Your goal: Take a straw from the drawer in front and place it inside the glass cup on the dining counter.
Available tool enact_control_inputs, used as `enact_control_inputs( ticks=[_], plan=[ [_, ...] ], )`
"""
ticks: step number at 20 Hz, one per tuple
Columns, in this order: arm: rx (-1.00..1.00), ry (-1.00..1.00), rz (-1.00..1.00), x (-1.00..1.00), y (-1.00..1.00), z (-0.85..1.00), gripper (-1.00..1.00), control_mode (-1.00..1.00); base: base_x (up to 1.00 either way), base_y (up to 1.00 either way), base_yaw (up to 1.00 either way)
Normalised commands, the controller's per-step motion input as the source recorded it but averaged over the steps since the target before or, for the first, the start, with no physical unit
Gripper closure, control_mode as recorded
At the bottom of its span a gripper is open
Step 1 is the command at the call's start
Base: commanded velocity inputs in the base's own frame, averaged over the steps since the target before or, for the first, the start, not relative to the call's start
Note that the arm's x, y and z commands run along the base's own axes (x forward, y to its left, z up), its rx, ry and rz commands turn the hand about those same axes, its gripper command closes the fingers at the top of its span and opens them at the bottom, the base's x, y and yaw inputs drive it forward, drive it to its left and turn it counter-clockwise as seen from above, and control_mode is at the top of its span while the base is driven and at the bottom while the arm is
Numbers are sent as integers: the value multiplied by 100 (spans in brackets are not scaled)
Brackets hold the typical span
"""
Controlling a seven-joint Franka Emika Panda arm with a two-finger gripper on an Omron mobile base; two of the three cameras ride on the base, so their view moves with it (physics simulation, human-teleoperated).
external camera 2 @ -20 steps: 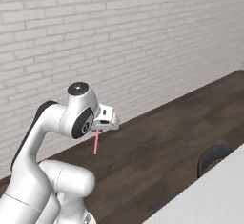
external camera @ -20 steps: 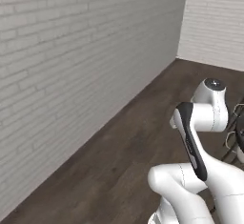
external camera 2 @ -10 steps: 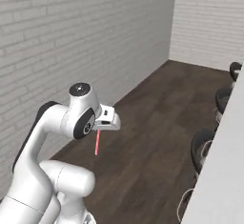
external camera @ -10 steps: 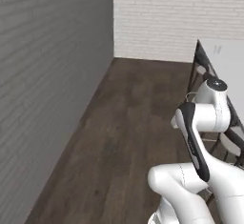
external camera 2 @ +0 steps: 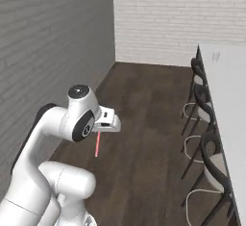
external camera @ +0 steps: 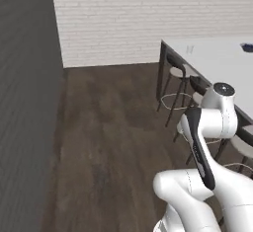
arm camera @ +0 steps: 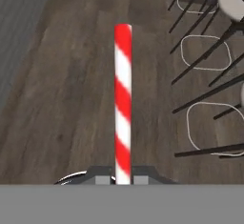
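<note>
Straw [arm camera: 122, 104] clamped in tool [arm camera: 123, 179], above floor [arm camera: 71, 99]

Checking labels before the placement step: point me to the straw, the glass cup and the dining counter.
straw [arm camera: 123, 104]: hand view, middle of its striped shaft.
glass cup [external camera 2: 215, 56]: right base view, its clear side wall.
dining counter [external camera: 217, 60]: left base view, bare part of the white top.

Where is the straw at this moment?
The straw is held in the shut gripper, hanging below the hand over the dark wooden floor. In the right base view it is left of the stools by the dining counter.
</note>
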Motion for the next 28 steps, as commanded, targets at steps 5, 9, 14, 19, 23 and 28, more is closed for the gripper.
enact_control_inputs(
  ticks=[5,9,14,19,23,28],
  plan=[
    [0,0,0,0,0,0,100,100,100,56,-54],
    [0,0,0,0,0,0,100,100,100,58,-54],
    [0,0,0,0,0,0,100,100,100,61,-55],
    [0,0,0,0,0,0,100,100,95,73,-56],
    [0,0,0,0,0,0,100,100,87,84,-56],
    [0,0,0,0,0,0,100,100,69,99,-53]
  ],
)
